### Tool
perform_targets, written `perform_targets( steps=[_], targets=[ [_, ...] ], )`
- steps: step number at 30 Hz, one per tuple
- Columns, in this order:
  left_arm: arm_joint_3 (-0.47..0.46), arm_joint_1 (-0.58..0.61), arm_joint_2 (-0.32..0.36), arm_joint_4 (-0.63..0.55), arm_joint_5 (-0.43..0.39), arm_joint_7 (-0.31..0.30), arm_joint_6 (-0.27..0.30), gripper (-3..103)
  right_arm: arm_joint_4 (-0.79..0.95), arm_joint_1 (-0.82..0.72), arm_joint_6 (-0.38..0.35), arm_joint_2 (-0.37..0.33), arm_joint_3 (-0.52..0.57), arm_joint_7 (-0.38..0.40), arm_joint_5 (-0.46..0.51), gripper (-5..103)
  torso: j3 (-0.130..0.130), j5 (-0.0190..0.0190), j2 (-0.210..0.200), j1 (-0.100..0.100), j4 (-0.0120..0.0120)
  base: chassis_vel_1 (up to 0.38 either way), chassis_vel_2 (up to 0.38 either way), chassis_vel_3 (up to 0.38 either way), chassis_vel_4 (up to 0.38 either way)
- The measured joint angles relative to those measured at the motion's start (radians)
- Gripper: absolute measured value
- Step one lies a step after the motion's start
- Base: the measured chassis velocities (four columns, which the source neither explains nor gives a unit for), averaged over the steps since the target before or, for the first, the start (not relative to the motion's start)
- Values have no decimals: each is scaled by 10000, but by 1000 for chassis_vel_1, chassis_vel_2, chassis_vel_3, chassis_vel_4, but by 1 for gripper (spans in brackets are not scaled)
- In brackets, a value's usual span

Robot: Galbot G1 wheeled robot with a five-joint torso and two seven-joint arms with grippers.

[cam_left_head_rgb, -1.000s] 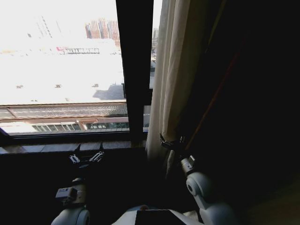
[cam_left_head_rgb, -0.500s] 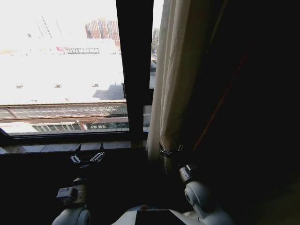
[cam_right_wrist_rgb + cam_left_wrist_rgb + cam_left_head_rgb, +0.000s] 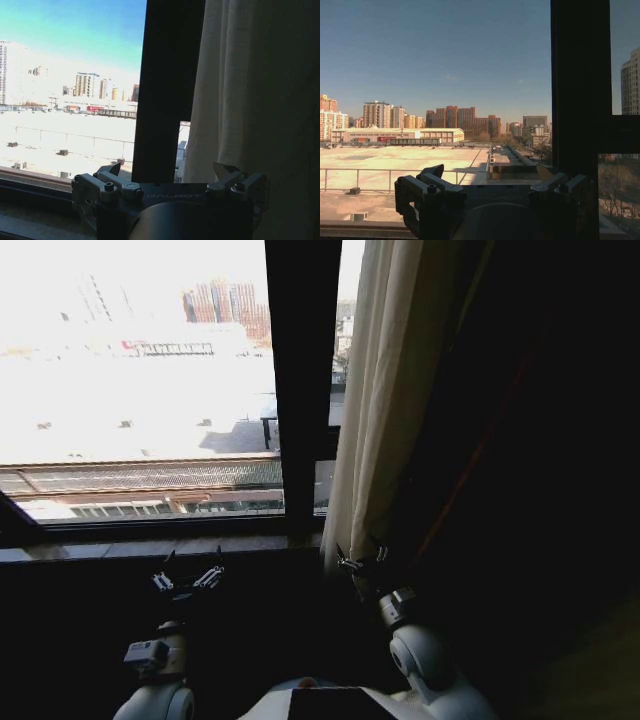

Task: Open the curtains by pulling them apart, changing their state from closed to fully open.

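Right gripper (image 3: pixel 361 562) sits low against the inner edge of the curtain (image 3: pixel 385 400), fingers spread, no fabric pinched that I can make out. Curtain hangs bunched on the right of the window frame (image 3: pixel 303 380), rising straight above that gripper; in the right wrist view it fills the space just past one finger (image 3: pixel 239 184). Left gripper (image 3: pixel 186 578) waits open below the sill (image 3: pixel 120 548), well apart from the cloth.

Risk — with nothing clamped, a sideways sweep could slide off the pleats and leave the panel where it is. A finger could also snag a fold and drag the fabric down rather than along.
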Motion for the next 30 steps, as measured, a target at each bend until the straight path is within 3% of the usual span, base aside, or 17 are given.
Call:
perform_targets(
  steps=[17,30],
  targets=[
    [-47,172,19,164,-2,38,-282,100,-57,739,-465,-6,-435,-203,-531,100,3,-3,-4,8,0,309,317,-305,-315],
    [-219,233,65,180,-117,126,-391,100,-822,1343,-841,-1034,1070,-245,576,100,2,2,-3,4,-1,360,346,-371,-340]
  ],
)
